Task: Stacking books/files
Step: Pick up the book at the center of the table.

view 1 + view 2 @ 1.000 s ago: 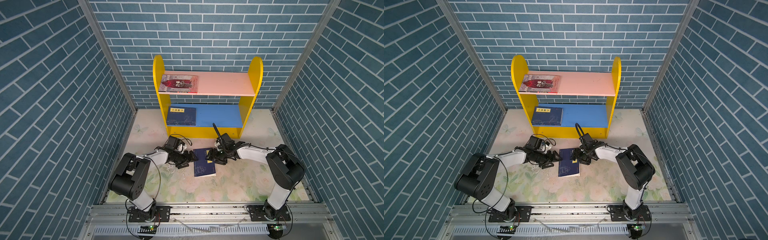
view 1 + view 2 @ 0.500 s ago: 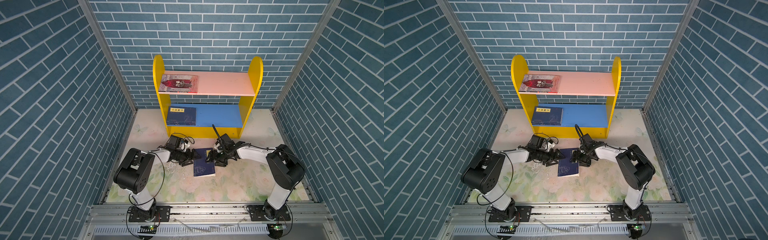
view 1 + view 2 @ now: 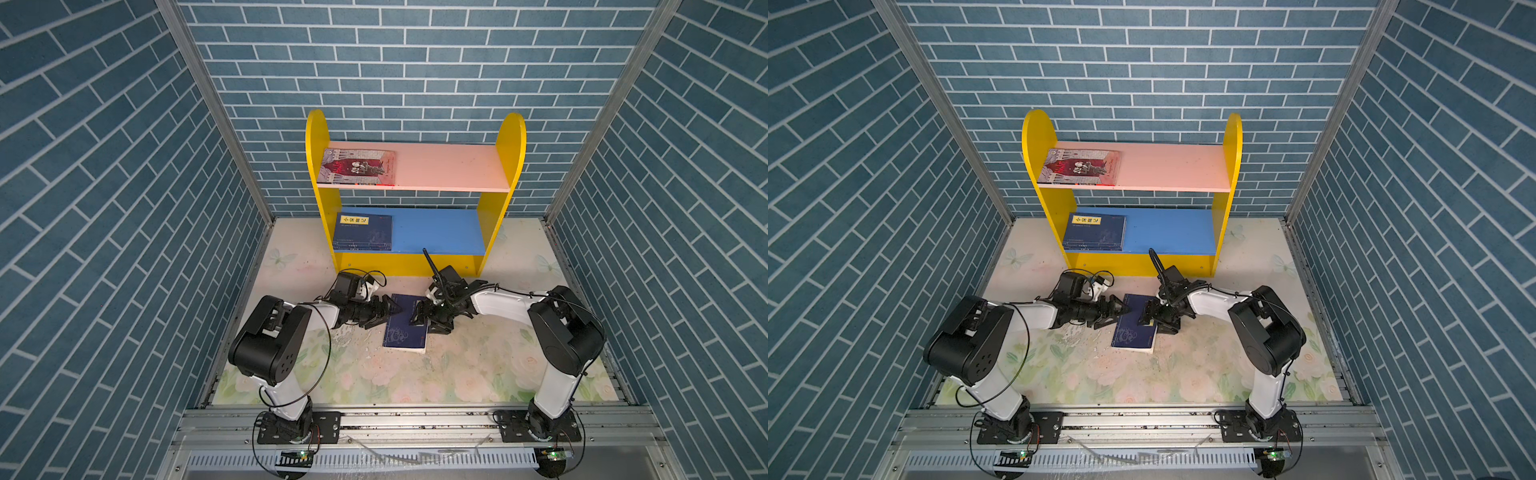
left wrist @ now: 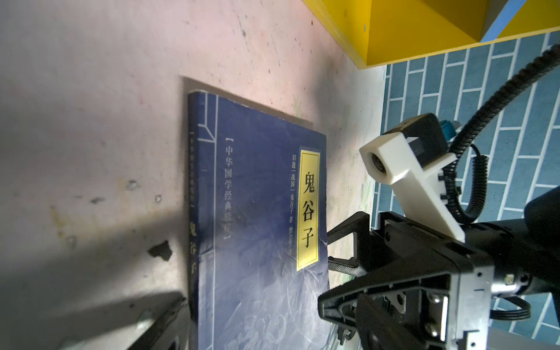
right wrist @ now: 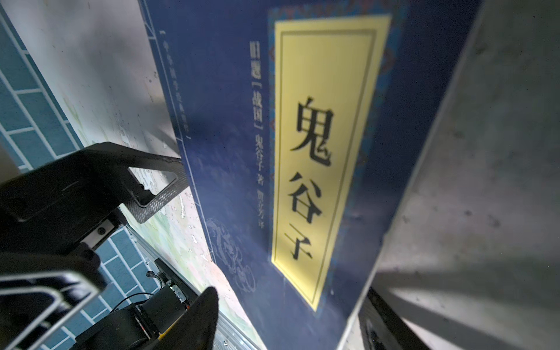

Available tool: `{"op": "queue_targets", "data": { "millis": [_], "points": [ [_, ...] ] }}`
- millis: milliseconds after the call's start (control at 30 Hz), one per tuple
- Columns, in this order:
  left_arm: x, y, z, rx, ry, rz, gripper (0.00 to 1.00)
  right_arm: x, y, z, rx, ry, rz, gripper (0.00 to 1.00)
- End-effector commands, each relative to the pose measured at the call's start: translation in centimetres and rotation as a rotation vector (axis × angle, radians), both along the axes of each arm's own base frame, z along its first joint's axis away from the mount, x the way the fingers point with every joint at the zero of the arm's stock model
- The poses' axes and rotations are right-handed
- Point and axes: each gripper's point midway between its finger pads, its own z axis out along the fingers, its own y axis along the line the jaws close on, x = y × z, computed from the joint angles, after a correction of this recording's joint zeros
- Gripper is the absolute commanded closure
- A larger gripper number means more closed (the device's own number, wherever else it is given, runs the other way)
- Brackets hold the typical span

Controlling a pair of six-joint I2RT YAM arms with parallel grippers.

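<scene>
Fingers (image 5: 142, 156) of the left gripper (image 3: 388, 315) stand apart, their tips at the spine edge of the navy book (image 3: 405, 334), which lies cover up on the floral mat (image 3: 415, 374) just in front of the yellow shelf (image 3: 513, 158). The right wrist view shows one tip against that edge, but how hard it bears cannot be told. Opposite, the right gripper (image 3: 422, 322) also has its fingers (image 4: 357, 291) spread. Their tips meet the book's fore-edge beside the yellow title strip, and they are clamped on nothing. The book is thus bracketed from both sides but held by neither gripper. In my judgement the pair is set to squeeze or lift it together, and the pick itself is not yet made. Farther out, the illustrated book (image 3: 359, 167) lies on the pink board (image 3: 449, 168). A shelved navy book (image 3: 363, 232) lies on the blue board (image 3: 440, 232) below it. Both sit toward the left arm's end of the shelf, and I cannot tell whether more books lie under the navy one. Against the picture of a second ago, the left gripper has closed the strip of bare mat that then lay between it and the spine, and its elbow has swung forward with the reach. The right arm, the book on the mat and both shelved books sit where they did, and neither gripper's spread has changed.
</scene>
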Motion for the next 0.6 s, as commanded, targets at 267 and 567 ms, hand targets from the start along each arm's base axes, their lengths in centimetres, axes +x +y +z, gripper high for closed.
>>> {"op": "queue_targets", "data": {
  "millis": [267,567],
  "points": [
    [-4.0,2.2,-1.6,0.156,0.18,0.021,0.12,-2.8,-2.8,-6.7,-0.2,0.142,-0.02,0.27],
    [-3.5,1.2,-1.9,0.075,0.186,0.032,0.12,-3.2,-2.0,-6.8,-0.138,0.156,-0.009,0.28]
  ]
}}
